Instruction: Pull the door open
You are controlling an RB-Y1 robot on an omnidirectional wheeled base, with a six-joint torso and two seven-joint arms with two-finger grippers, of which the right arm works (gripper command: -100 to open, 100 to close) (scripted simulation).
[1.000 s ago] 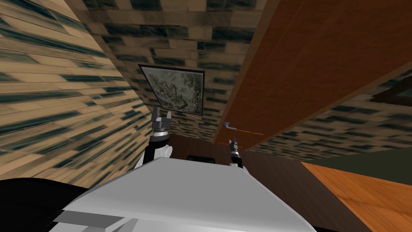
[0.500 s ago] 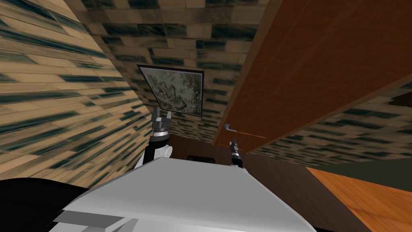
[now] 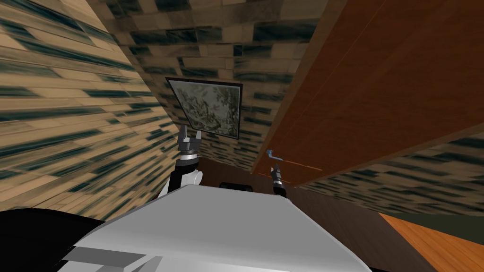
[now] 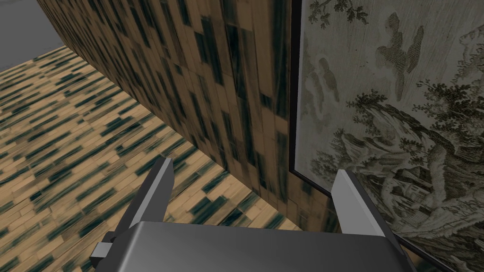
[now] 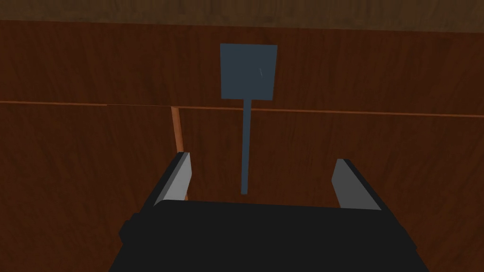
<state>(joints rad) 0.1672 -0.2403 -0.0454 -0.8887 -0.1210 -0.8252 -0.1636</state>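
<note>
A brown wooden door (image 3: 378, 94) rises ahead on my right. Its blue-grey handle (image 3: 271, 153) sits near the door's edge, just above my right gripper (image 3: 275, 169). In the right wrist view the handle's square plate (image 5: 248, 71) is on the door (image 5: 378, 156), and its thin lever (image 5: 245, 146) runs down between the fingers of my right gripper (image 5: 263, 161). That gripper is open and touches nothing. My left gripper (image 3: 190, 137) is raised at my left side, and it (image 4: 254, 166) is open and empty.
A tan and dark patterned wall (image 3: 71, 118) closes in on the left and ahead. A framed picture (image 3: 208, 106) hangs on it beside the door. Dark floor lies under the door, with orange wood floor (image 3: 439, 243) at the lower right.
The whole head view has shifted: I have moved slightly closer to the door, which now takes up more of the right side. Both grippers stay open.
</note>
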